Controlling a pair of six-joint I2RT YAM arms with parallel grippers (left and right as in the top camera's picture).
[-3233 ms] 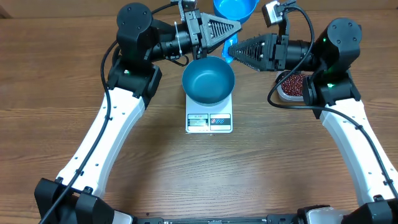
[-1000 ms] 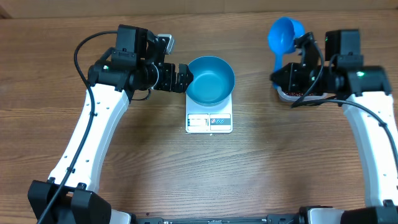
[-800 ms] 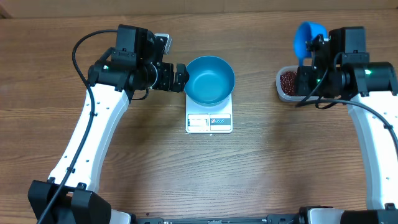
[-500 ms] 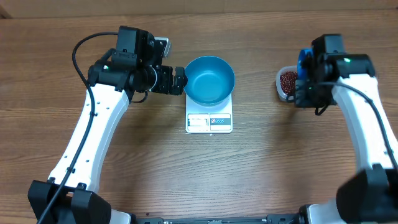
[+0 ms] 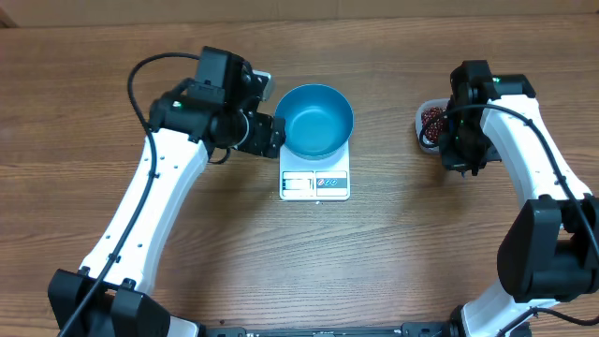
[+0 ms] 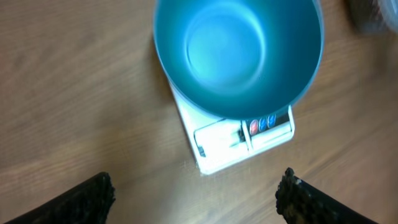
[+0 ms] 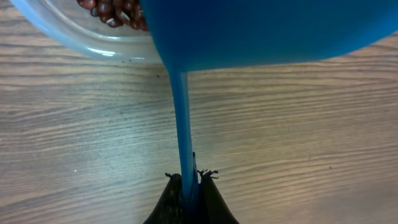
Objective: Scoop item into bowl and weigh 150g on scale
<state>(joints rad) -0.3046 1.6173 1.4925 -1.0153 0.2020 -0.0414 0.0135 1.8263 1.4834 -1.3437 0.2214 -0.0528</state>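
Note:
The blue bowl [image 5: 317, 120] stands empty on the white scale [image 5: 314, 183]. In the left wrist view the bowl [image 6: 239, 53] and scale [image 6: 245, 134] lie ahead of my left gripper [image 6: 196, 198], which is open with nothing between its fingers and sits by the bowl's left rim. My right gripper [image 7: 189, 182] is shut on the thin handle of the blue scoop [image 7: 267, 28]. The scoop's cup hangs over the clear tub [image 7: 74, 34] of red-brown beans [image 7: 115, 11]. From overhead the right arm covers the scoop, and only the beans [image 5: 432, 119] show beside it.
The tub [image 5: 423, 131] stands on the wooden table at the right, about a hand's width from the scale. Both arms' cables loop above the table near the bowl and the tub.
The right arm has swung the scoop down from the far side to over the tub. The left arm moved left and down, to the bowl's left rim, its jaws now open.

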